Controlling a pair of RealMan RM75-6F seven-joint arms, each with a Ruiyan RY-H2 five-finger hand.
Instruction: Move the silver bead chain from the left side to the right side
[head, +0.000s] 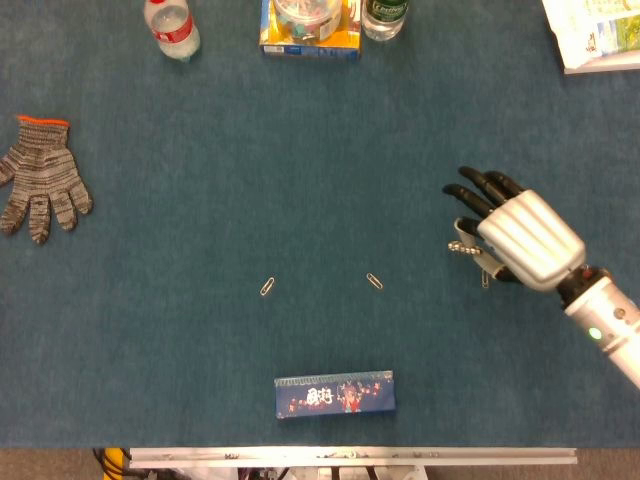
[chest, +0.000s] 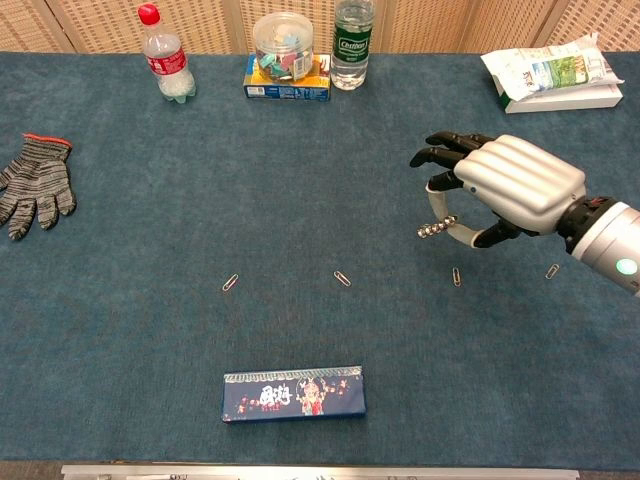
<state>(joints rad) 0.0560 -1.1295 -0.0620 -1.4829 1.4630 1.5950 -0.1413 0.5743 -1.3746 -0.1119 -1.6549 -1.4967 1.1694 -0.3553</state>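
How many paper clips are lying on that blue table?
4: one left of centre, one at centre, one below the right hand, one by its wrist. The hand might hide more.

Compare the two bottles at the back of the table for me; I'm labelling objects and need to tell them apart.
The red-capped bottle has a red label and stands far left of the boxed jar; the green-labelled bottle stands just right of it. The red-capped bottle's cap shows; the green-labelled bottle's top is cut off by the frame. Both are clear plastic and upright.
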